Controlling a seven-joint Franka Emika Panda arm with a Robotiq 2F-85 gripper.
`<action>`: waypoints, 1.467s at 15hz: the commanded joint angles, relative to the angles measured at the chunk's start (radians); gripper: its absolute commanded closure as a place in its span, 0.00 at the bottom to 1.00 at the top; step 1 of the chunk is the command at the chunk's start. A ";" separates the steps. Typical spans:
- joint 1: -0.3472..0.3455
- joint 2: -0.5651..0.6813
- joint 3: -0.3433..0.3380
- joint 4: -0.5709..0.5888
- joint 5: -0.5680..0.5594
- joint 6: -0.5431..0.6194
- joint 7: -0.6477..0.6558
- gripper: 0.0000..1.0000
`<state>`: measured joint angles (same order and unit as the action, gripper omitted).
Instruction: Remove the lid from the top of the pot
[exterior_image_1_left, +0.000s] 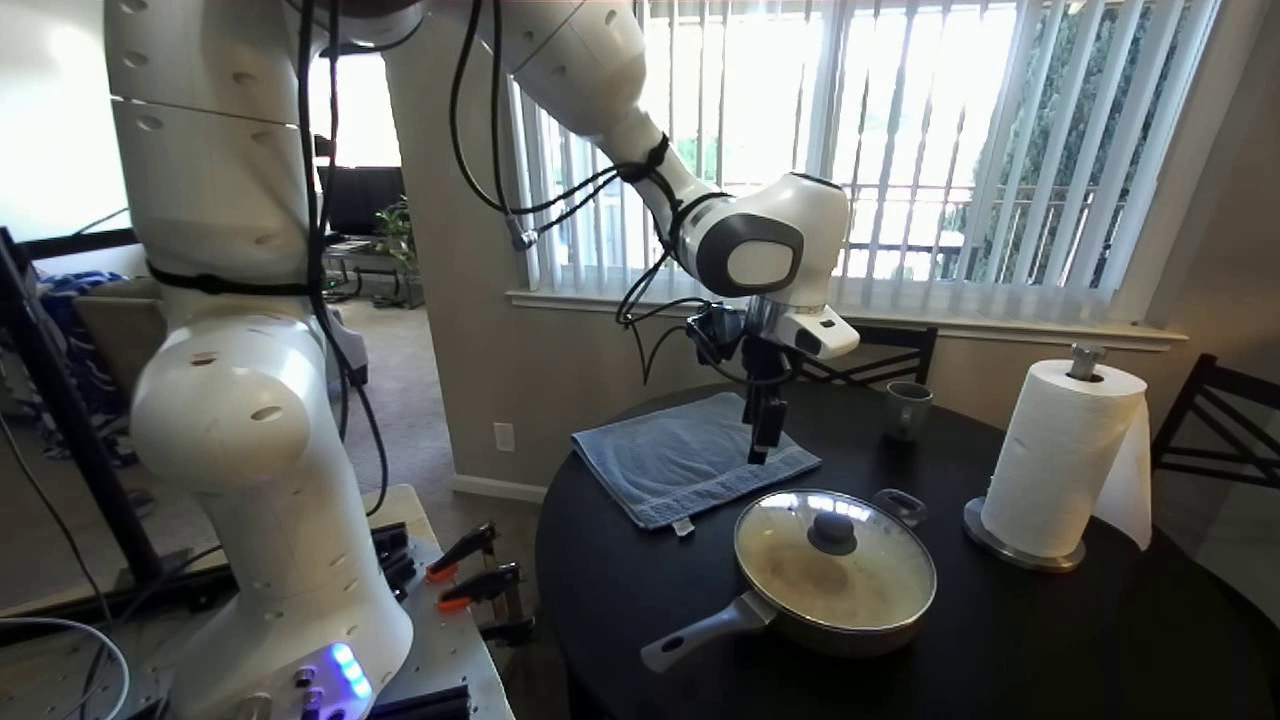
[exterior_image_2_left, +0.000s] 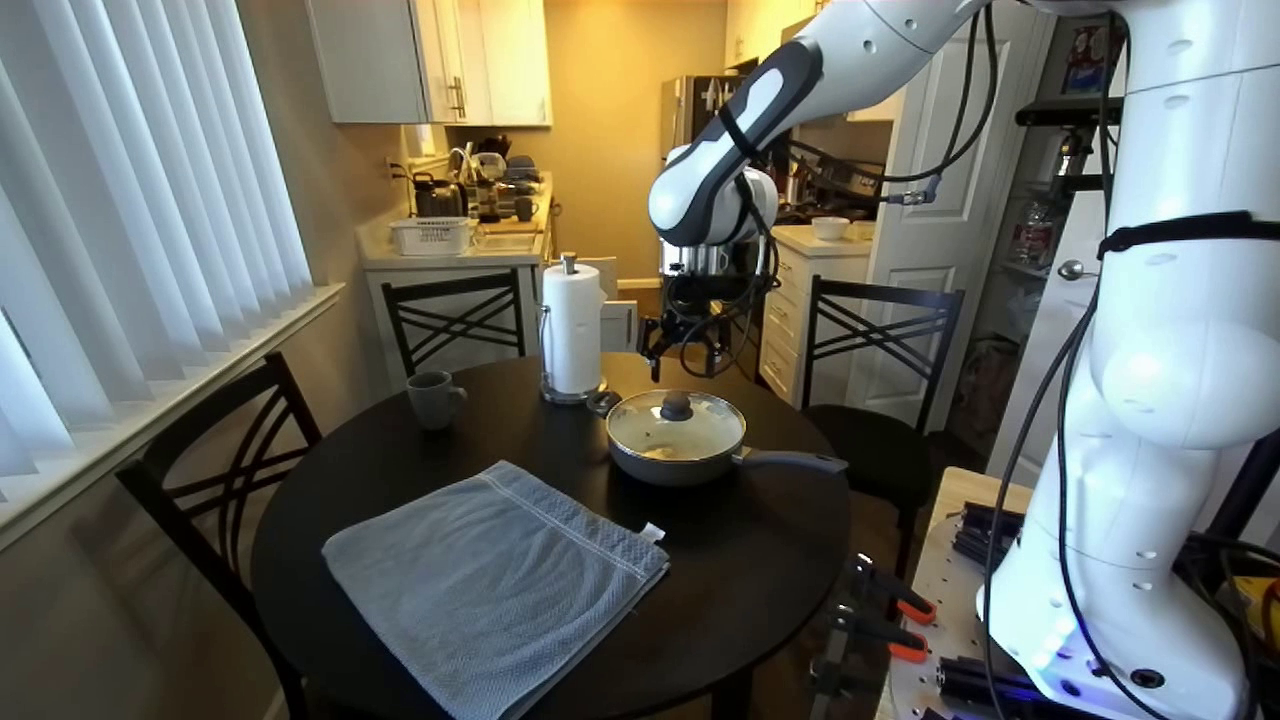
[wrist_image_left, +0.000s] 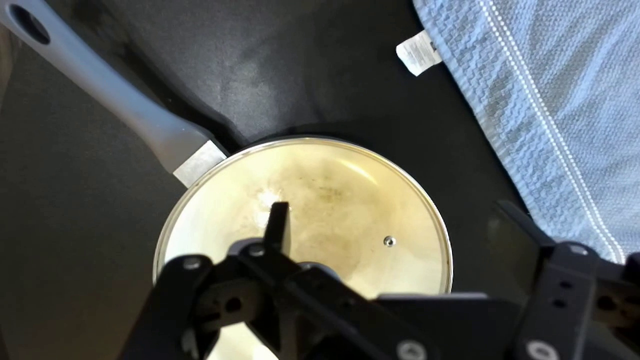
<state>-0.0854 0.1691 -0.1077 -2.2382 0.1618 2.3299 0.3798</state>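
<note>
Black gripper (exterior_image_2_left: 682, 360) spread wide, round glass lid (exterior_image_1_left: 836, 575) on pot (exterior_image_2_left: 672, 472), textured grey-blue cloth (exterior_image_2_left: 490, 585)

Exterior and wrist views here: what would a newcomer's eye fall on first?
Likely the big white jointed robot arm looming in both exterior views, its black two-fingered gripper hanging open over the round black table. Next comes the shallow round grey pot on that table, covered by its round dark-knobbed glass lid. Beside it, not touching, lies the folded grey-blue cloth.
</note>
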 joint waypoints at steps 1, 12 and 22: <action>-0.011 0.048 -0.015 0.049 0.011 -0.020 0.004 0.00; -0.057 0.351 -0.053 0.343 0.050 -0.154 0.013 0.00; -0.122 0.461 -0.054 0.420 0.191 -0.133 0.022 0.00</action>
<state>-0.2038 0.6172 -0.1686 -1.8285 0.3191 2.1791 0.3825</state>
